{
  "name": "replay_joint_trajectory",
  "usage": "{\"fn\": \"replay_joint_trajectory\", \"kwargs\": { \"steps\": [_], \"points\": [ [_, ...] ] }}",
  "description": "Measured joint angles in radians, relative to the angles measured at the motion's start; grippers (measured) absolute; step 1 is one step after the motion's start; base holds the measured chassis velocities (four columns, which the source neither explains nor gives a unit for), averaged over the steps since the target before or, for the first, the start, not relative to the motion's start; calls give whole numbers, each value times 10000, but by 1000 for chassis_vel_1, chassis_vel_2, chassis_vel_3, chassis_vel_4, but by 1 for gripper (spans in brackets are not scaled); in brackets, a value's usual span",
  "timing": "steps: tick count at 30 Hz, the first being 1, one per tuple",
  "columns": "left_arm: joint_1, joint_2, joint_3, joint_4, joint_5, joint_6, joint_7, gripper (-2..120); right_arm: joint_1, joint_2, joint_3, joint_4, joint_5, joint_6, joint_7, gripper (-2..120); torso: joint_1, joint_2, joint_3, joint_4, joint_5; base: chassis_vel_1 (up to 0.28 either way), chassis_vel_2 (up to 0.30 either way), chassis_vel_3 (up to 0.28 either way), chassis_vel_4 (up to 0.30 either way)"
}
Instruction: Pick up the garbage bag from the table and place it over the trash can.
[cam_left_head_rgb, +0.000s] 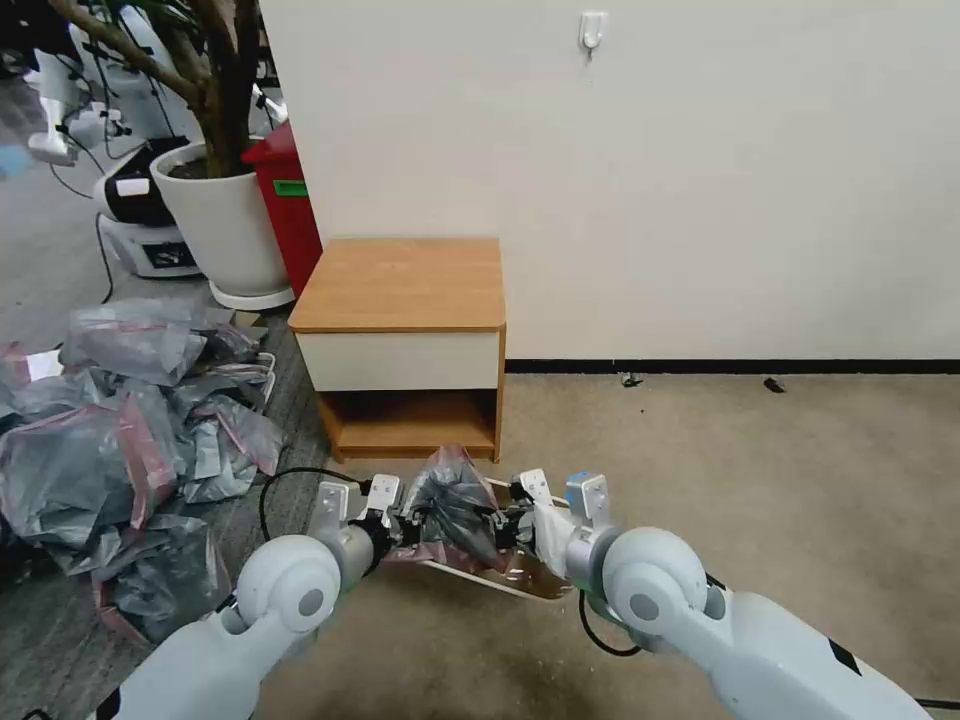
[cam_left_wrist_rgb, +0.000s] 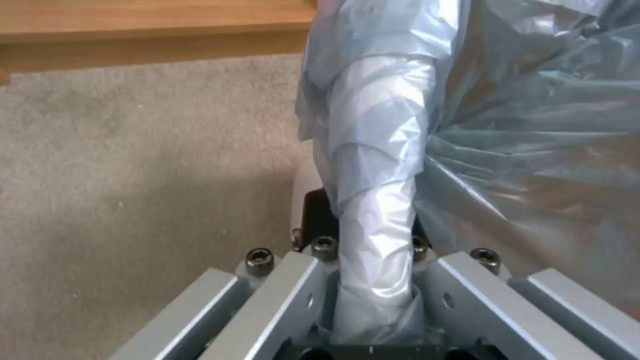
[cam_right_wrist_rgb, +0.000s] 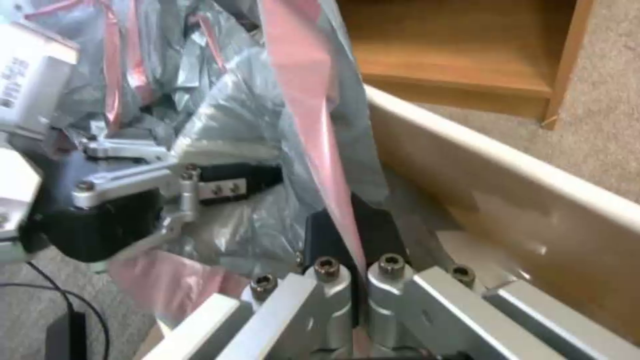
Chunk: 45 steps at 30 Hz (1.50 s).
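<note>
A plain cream wall (cam_left_head_rgb: 700, 180) with a dark skirting strip runs behind a beige carpet floor (cam_left_head_rgb: 760, 480). At the far left of the head view a heap of grey-and-pink bags (cam_left_head_rgb: 110, 420) lies on the floor, and behind it stands a large white plant pot (cam_left_head_rgb: 225, 225) with a red box (cam_left_head_rgb: 288, 205) just beside it. Right of those, against the wall, stands the table (cam_left_head_rgb: 405, 285); its light-brown top is bare, with a white drawer front and a brown lower shelf beneath.

In front of the table, on the carpet near the robot, sits the trash can (cam_left_head_rgb: 520, 583); its cream rim shows below and to the right of the bag. The garbage bag (cam_left_head_rgb: 455, 505) is bunched up over the can's opening, held between the two arms, its grey film rising to a peak in front of the table's lower shelf.

The left gripper (cam_left_head_rgb: 400, 525) is at the bag's left side. In the left wrist view its fingers are closed together on a twisted rope of the bag's film (cam_left_wrist_rgb: 377, 210), with the table's edge (cam_left_wrist_rgb: 153, 30) beyond.

The right gripper (cam_left_head_rgb: 515, 520) is at the bag's right side, above the can. In the right wrist view its fingers (cam_right_wrist_rgb: 327, 235) pinch the bag's pink band (cam_right_wrist_rgb: 313, 115) just inside the can's wall (cam_right_wrist_rgb: 507, 180), and the left gripper (cam_right_wrist_rgb: 220, 182) faces it across the bunched film.
</note>
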<state>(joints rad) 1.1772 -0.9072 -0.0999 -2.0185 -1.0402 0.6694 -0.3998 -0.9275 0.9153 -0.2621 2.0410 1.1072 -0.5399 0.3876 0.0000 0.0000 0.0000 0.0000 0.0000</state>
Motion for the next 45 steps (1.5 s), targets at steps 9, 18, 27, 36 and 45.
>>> {"fn": "replay_joint_trajectory", "kwargs": {
  "steps": [9,18,27,36,45],
  "points": [
    [-44,-29,44,231,79,-38,20,2,-144,-181,139,257,14,236,-305,0,0,-1,0,0,0,0,0,0,0],
    [41,-13,49,399,407,-81,230,2,137,-309,789,589,1111,250,-300,0,0,-1,0,0,0,0,0,0,0],
    [345,23,-308,280,701,-230,621,2,578,-374,1622,-149,1996,222,-192,0,0,0,0,0,1,0,0,0,0],
    [537,-26,-1233,163,713,-736,1100,2,259,-506,2122,-418,2004,185,-192,0,0,0,0,0,1,0,0,0,0],
    [642,-103,-1929,124,668,-1132,1631,2,-73,-567,2542,-570,1995,176,-201,0,0,0,0,0,0,0,0,0,0]
  ]
}}
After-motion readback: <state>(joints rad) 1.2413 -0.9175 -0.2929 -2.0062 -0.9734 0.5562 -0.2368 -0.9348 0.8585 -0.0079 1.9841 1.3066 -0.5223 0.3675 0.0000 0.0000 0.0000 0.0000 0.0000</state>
